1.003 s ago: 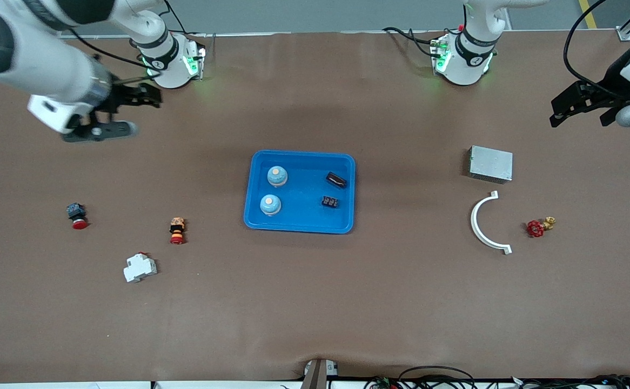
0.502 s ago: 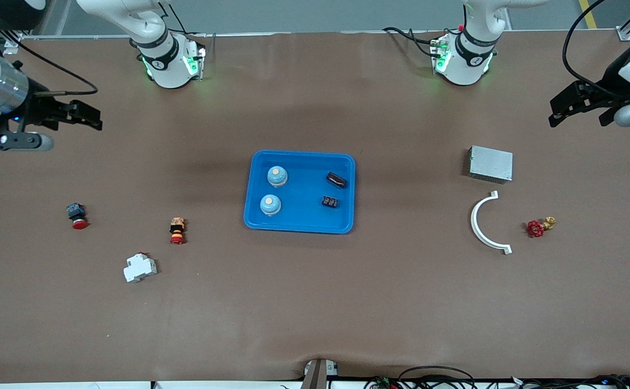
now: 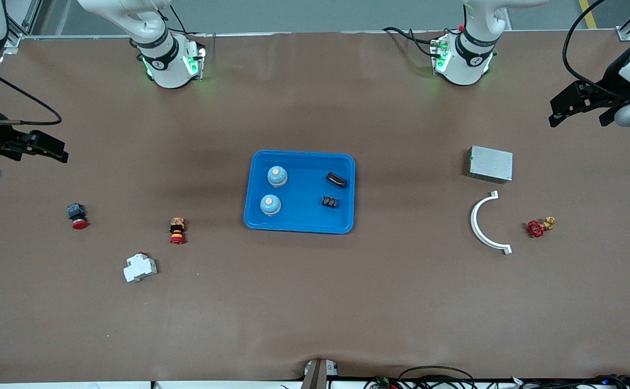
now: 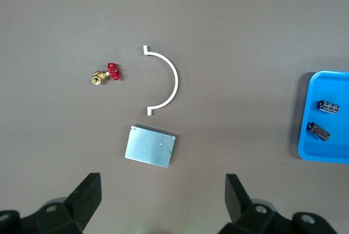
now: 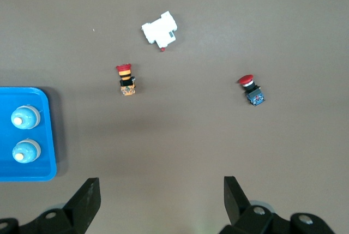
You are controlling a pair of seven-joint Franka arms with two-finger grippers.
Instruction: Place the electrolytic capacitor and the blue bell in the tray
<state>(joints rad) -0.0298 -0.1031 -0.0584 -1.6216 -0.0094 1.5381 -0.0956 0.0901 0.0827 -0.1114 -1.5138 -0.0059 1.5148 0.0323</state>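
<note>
The bright blue tray (image 3: 301, 216) lies mid-table. In it are two blue bells (image 3: 277, 175) (image 3: 270, 204) and two dark cylindrical capacitors. My left gripper (image 3: 578, 111) is open and empty, up over the left arm's end of the table, above the grey metal box (image 3: 490, 163). My right gripper (image 3: 55, 150) is open and empty, up over the right arm's end of the table. The left wrist view shows the tray's edge (image 4: 305, 147) with the capacitors (image 4: 319, 132). The right wrist view shows the tray's corner (image 5: 32, 171) with both bells (image 5: 25, 118).
At the left arm's end lie a white curved bracket (image 3: 482, 224) and a red-handled brass valve (image 3: 539, 227). At the right arm's end lie a red push button (image 3: 76, 215), a striped button (image 3: 177, 230) and a white breaker (image 3: 140, 267).
My right arm has swung away from the tray toward its end of the table, and its gripper now sits at the view's edge. The left arm has not moved.
</note>
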